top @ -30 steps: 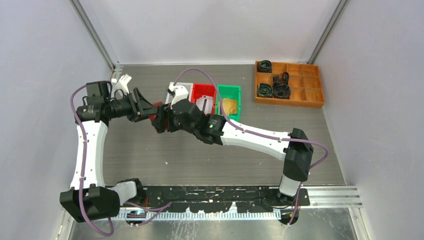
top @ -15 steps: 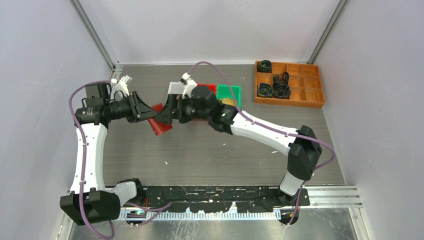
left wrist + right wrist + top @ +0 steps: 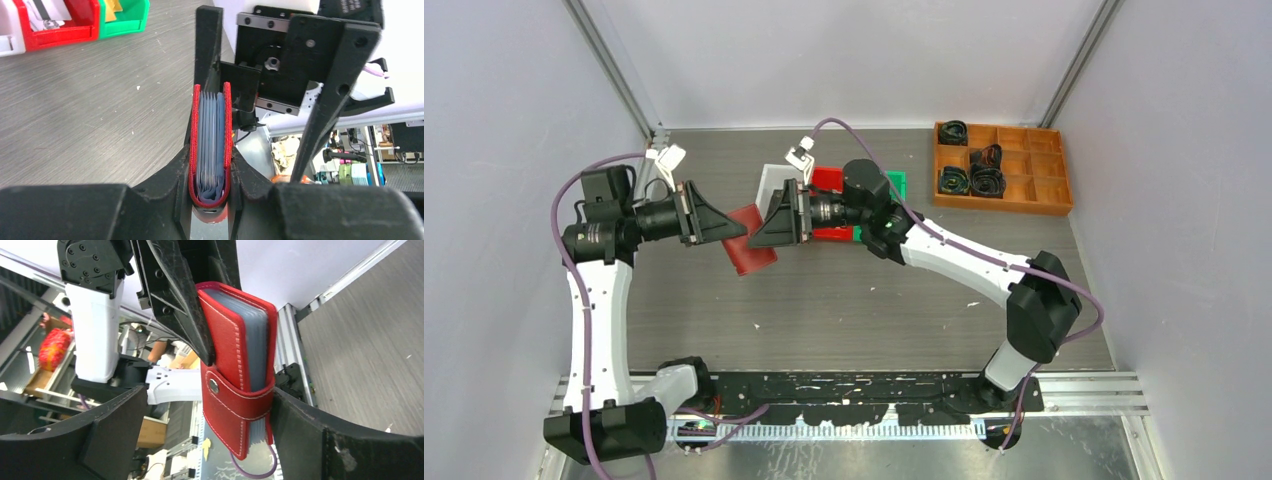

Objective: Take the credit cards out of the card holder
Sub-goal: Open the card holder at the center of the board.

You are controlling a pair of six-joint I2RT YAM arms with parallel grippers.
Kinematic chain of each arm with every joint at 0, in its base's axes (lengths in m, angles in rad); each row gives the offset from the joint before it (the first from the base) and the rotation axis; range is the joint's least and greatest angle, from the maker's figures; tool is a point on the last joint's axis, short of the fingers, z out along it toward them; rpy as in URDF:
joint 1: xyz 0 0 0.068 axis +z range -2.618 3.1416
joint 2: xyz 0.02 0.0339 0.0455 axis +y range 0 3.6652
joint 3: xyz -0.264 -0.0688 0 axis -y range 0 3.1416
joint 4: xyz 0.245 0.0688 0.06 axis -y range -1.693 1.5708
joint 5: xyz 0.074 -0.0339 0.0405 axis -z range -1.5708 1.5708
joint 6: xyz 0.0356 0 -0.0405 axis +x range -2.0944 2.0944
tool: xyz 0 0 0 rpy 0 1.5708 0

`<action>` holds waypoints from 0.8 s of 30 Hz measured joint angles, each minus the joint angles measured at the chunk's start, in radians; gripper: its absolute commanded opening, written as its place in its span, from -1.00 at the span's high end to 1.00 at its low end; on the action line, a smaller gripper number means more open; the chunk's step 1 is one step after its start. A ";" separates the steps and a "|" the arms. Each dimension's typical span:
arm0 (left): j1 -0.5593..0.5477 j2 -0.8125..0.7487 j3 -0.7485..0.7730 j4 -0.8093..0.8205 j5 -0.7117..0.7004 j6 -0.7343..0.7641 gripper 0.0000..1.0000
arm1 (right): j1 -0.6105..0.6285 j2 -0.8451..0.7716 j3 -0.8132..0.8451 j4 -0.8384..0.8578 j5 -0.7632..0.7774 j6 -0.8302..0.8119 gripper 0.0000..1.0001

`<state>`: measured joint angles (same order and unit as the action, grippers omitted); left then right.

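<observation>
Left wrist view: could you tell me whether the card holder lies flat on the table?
No, the card holder stands on edge, clamped in the left hand above the table.

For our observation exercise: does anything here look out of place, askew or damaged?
Nothing looks damaged or spilled. The card holder is held tilted, clamped in the left gripper, with its snap tab fastened. A few pale specks litter the table.

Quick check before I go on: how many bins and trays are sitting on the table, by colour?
white bin: 1
red bin: 1
green bin: 1
orange divided tray: 1
Total: 4
</observation>
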<state>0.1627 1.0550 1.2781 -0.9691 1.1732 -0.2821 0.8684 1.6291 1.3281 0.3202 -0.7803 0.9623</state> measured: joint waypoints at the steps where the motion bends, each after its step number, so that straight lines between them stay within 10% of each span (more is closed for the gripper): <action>1: 0.000 -0.003 0.005 0.000 0.004 0.000 0.84 | 0.000 0.000 -0.013 0.038 -0.016 0.023 -0.70; 8: -0.001 -0.006 0.024 0.009 0.045 -0.029 0.79 | -0.005 0.000 -0.090 0.184 -0.049 0.125 0.14; 15: -0.001 -0.011 0.030 0.021 0.055 -0.057 -0.59 | -0.005 0.000 -0.098 0.200 -0.047 0.141 0.50; 24: -0.001 -0.056 0.005 0.038 0.058 -0.072 -0.42 | -0.007 -0.006 -0.145 0.235 0.016 0.140 0.71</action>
<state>0.1619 0.9989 1.2835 -0.9314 1.2316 -0.3538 0.8616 1.6230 1.1828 0.5552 -0.7643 1.1027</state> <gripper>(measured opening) 0.766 0.333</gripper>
